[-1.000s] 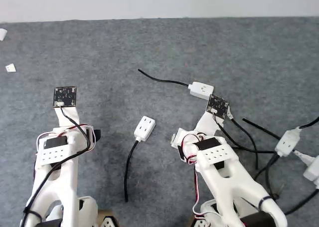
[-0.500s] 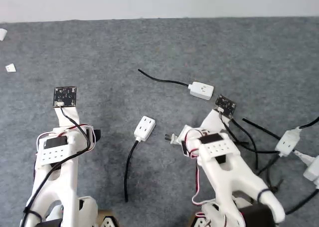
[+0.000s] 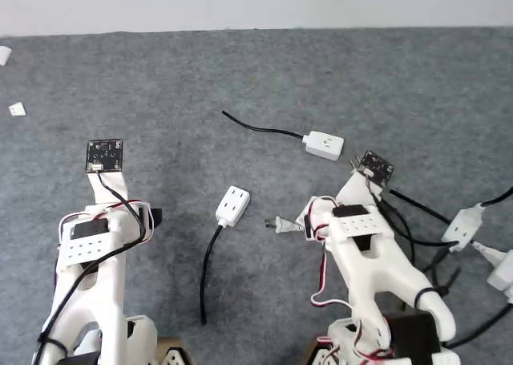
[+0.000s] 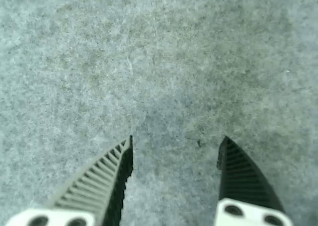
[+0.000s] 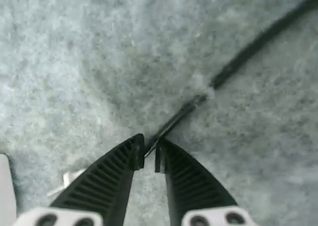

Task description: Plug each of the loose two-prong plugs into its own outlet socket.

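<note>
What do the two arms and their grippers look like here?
Both the left arm and right arm are white plastic in boxy segments with rows of small holes, trailing looped red, black and white wires. Each carries a small black circuit board. The left gripper and right gripper have dark, ridged, pointed fingers on white bases with screw holes.

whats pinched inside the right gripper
A thin dark cord sits pinched in the right gripper, over grey carpet. It belongs to the white plug lying just beside the gripper.
</note>
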{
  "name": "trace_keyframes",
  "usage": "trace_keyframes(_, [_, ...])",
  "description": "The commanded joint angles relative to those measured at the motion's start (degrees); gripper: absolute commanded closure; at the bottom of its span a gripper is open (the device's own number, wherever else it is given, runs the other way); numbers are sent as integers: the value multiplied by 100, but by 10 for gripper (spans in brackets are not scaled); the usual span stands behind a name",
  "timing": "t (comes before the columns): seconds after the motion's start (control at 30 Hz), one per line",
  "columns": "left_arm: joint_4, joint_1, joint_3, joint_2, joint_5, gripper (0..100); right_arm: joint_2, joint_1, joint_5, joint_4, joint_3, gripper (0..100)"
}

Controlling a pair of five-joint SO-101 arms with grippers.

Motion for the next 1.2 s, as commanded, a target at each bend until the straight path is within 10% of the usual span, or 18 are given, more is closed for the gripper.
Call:
trace_keyframes(0.0, [-149,44,-286,9,-44,738,-40,127,220,-13,-343,991])
trace_keyframes(0.67, [-149,35,-286,9,-44,738,-1631,-2105,2980,1077,-580,991])
trace_keyframes(1.17, [-149,26,-286,9,-44,738,910,-954,6769,1297,-2136,926])
